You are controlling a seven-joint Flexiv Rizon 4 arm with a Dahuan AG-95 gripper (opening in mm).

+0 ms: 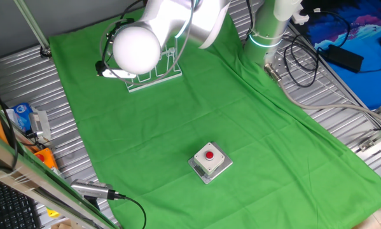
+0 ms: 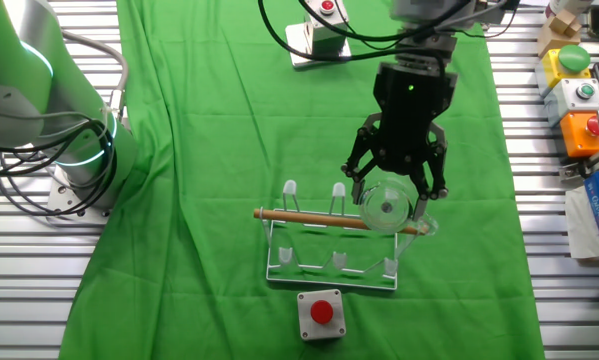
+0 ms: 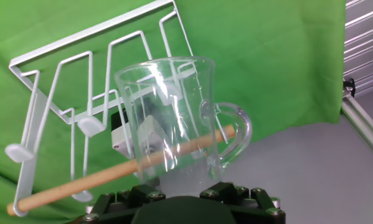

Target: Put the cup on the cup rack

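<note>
Presently the gripper (image 2: pixel 391 197) fingers clamp the cup (image 2: pixel 386 207) over the rack's (image 2: pixel 331 245) end prong; misalignment risks knocking the wooden bar (image 2: pixel 319 218).

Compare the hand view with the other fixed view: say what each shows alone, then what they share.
Only the hand view shows the cup's side handle clearly, close up. Only the other fixed view shows the gripper shut on the cup and the red-button box. Both show the cup at the cup rack, by its wooden bar.
</note>
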